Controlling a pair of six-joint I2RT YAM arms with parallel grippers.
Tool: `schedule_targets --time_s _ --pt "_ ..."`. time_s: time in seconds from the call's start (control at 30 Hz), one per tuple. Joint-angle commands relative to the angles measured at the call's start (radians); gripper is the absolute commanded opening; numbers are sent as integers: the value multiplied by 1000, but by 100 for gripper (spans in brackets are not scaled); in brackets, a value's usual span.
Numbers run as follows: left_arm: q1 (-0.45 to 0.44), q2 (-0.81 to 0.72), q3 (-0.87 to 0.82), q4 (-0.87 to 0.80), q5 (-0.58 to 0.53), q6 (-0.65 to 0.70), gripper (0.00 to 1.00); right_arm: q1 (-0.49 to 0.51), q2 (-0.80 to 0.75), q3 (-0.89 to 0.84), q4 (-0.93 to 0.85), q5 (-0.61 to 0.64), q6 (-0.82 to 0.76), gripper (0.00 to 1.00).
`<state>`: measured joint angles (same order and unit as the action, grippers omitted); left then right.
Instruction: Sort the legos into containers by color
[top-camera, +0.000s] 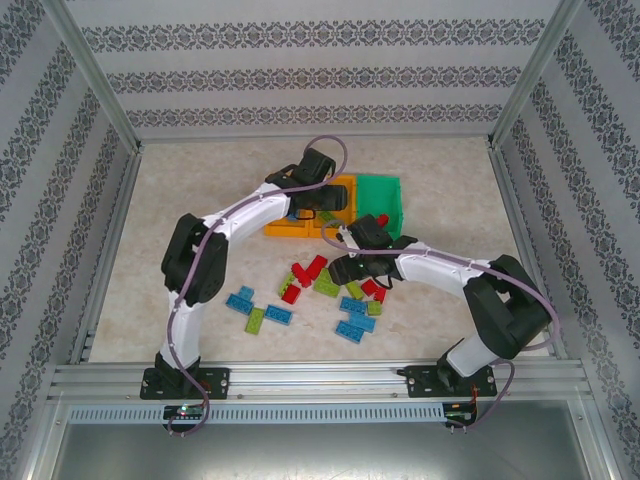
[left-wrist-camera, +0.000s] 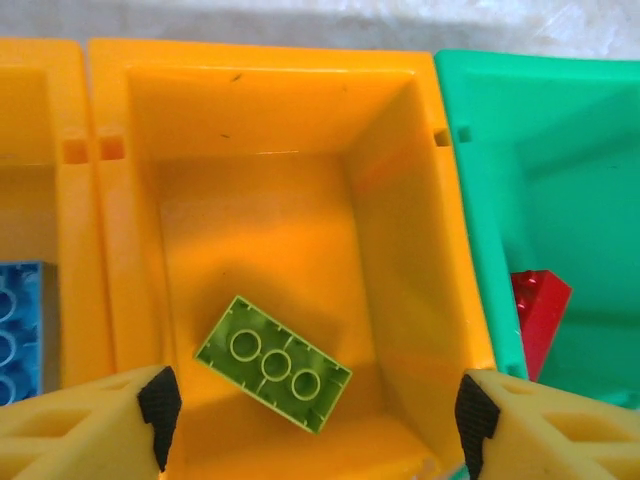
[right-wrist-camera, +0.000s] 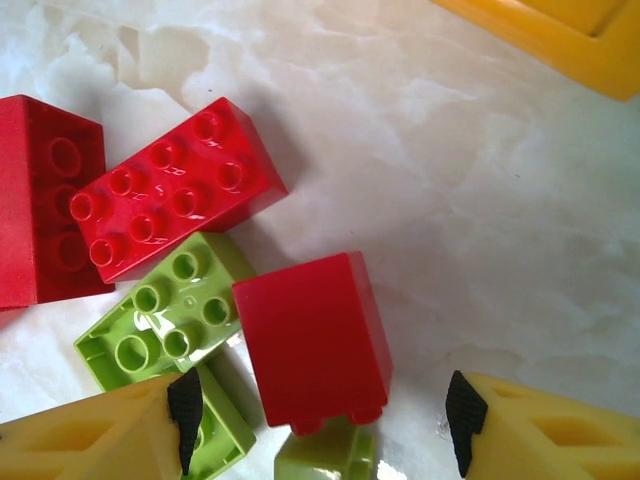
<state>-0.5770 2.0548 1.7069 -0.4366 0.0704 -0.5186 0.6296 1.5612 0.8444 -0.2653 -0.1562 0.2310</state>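
Note:
My left gripper (left-wrist-camera: 318, 415) hangs open over the middle orange container (left-wrist-camera: 250, 110), and the top view shows it (top-camera: 316, 208) above the row of bins. A lime green lego (left-wrist-camera: 272, 362) lies studs-down on that bin's floor, free of both fingers. To the left, another orange container (left-wrist-camera: 30, 150) holds a blue lego (left-wrist-camera: 18, 325); to the right, the green container (left-wrist-camera: 540, 150) holds a red one (left-wrist-camera: 535, 305). My right gripper (right-wrist-camera: 322, 410) is open low over the pile, straddling a red lego (right-wrist-camera: 312, 340) that lies on its side without touching the pads.
Around that red lego lie a red eight-stud brick (right-wrist-camera: 170, 195), a second red brick (right-wrist-camera: 40, 200) and lime bricks (right-wrist-camera: 165, 320). Loose blue (top-camera: 352, 318), red (top-camera: 308, 270) and lime (top-camera: 256, 320) bricks are scattered in front of the bins. Metal frame posts and patterned walls enclose the table.

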Motion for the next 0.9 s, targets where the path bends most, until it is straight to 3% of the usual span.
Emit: schedule_targets --time_s 0.0,0.3,0.47,0.7,0.87 --pt "18 -105 -62 49 -16 -45 77 13 27 38 -24 -36 -37 68" --pt "40 -320 -336 153 -39 -112 80 17 85 70 -61 -10 -64 62" --pt "48 -390 -400 128 -70 -106 81 15 112 90 -80 5 -77 57" --pt "52 -450 -479 142 -90 -121 81 13 77 82 -66 44 -68 31" --pt "52 -462 -496 119 -103 -106 82 3 -8 62 -48 66 -43 25"
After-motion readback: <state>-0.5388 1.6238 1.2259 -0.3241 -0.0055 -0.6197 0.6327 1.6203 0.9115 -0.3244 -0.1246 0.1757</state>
